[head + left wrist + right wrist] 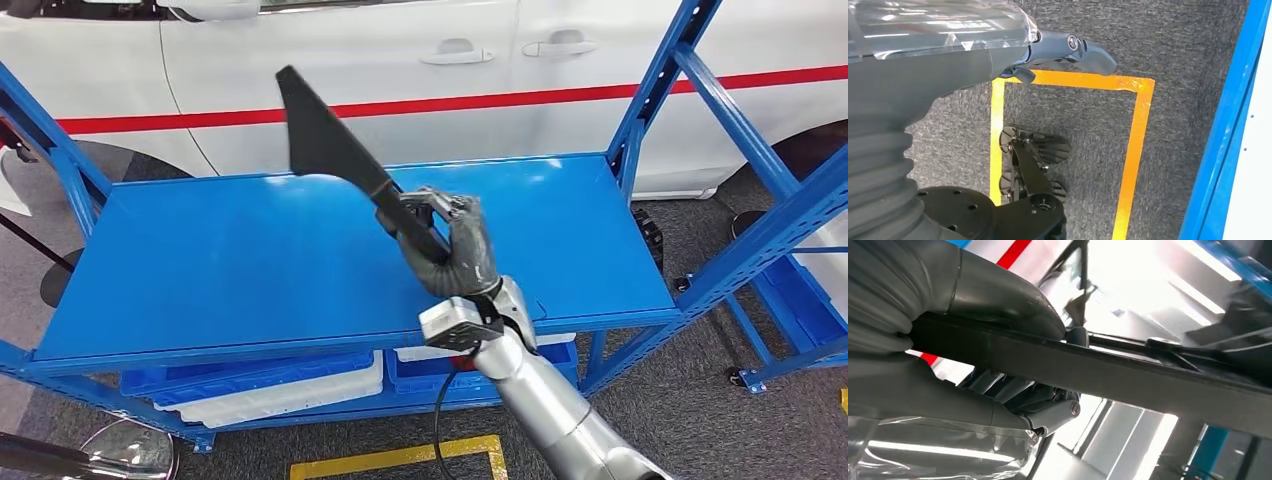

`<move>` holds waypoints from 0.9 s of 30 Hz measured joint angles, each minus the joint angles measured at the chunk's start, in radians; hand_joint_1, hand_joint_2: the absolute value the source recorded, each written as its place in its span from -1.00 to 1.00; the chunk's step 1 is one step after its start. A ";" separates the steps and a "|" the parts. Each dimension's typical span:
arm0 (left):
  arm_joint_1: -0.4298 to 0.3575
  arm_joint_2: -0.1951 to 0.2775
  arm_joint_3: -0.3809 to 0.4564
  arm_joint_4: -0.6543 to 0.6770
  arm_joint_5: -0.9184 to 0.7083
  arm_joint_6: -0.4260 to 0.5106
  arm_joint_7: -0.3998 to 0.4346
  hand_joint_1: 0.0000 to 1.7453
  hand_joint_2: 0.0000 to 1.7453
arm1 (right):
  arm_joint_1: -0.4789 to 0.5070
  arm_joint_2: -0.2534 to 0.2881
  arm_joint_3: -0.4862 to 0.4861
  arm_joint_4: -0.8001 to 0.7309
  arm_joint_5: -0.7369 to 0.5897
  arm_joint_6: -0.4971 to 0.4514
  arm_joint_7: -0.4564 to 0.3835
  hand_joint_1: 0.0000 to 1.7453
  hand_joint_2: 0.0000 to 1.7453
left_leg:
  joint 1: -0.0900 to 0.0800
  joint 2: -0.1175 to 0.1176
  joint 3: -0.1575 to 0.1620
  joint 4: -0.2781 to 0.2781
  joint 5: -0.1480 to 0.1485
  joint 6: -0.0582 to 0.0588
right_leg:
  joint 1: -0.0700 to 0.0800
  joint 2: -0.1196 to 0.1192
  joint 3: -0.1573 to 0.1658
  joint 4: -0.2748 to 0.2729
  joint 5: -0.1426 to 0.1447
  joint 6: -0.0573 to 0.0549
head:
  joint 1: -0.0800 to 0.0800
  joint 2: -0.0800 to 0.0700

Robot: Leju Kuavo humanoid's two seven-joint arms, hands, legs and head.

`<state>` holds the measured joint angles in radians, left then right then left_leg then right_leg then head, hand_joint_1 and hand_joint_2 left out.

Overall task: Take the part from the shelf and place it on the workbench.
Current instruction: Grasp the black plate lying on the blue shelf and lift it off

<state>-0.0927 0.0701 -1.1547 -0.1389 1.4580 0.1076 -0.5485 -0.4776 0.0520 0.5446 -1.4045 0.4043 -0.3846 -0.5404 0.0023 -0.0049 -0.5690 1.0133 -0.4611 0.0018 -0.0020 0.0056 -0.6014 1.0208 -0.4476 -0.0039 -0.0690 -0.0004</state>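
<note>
– While the head cam looks down on the blue shelf (250, 260), what's the right hand (462, 250) got?
– Fingers wrapped round the narrow stem of the black part (330, 140). Part slants up and away toward the shelf's back edge, wide flat blade at the top, above the shelf top near its middle. Can't tell if the low end touches the surface. Hand sits over the front-right area of the shelf top.
– Anything else there?
– White car (400, 60) w/ a red stripe behind the shelf. Blue and white bins (270, 385) on the level below. Yellow floor tape (400, 458) in front.
– Left wrist cam?
– Left hand (1068, 50) hangs over grey carpet (1168, 45), nothing in it. One finger reaches out straight, another is tucked under; can't tell the rest. Orange tape rectangle (1138, 125) on the floor, blue shelf post (1228, 140) alongside.
– Right wrist cam?
– Close-up, v. bright background. Thumb (998, 295) on one side of the dark bar of the part (1128, 375), fingers (1048, 410) curled on the other, clamped tight. Red stripe of the car shows behind the hand.
</note>
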 joint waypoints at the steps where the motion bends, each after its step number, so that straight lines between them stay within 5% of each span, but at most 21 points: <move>1: 0.000 0.001 0.000 0.000 0.000 0.000 0.003 -1.00 1.00 | 0.024 -0.012 -0.008 -0.047 -0.074 0.063 -0.032 1.00 1.00 | 0.000 0.000 0.000 0.000 0.000 0.000 | 0.000 0.000 0.000 0.000 0.000 0.000 | 0.000 0.000; 6: 0.000 0.002 0.000 0.000 0.000 -0.001 0.019 -1.00 1.00 | 0.133 -0.045 -0.052 -0.322 -0.527 0.510 -0.083 1.00 1.00 | 0.000 0.000 -0.002 0.000 0.001 0.000 | 0.001 -0.001 -0.002 0.000 0.000 0.000 | 0.000 0.000; 11: -0.004 0.002 0.006 0.000 0.000 0.001 0.034 -1.00 1.00 | 0.161 -0.051 -0.066 -0.476 -0.738 0.799 -0.075 1.00 1.00 | 0.000 0.000 -0.002 0.000 0.000 -0.001 | 0.001 0.001 -0.002 0.000 0.000 0.000 | 0.000 0.000; 27: -0.017 0.006 0.006 0.000 0.000 0.029 0.063 -1.00 1.00 | 0.107 -0.078 -0.064 -0.470 -0.870 0.878 -0.053 1.00 1.00 | -0.003 0.000 -0.004 0.005 -0.002 0.005 | -0.002 0.000 -0.002 -0.002 0.001 0.003 | 0.000 0.000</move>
<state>-0.1095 0.0763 -1.1484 -0.1389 1.4580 0.1366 -0.4853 -0.3708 -0.0259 0.4809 -1.8750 -0.4660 0.4930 -0.5939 -0.0004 -0.0052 -0.5734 1.0188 -0.4628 0.0065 -0.0044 0.0056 -0.6032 1.0193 -0.4461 -0.0012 -0.0690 -0.0004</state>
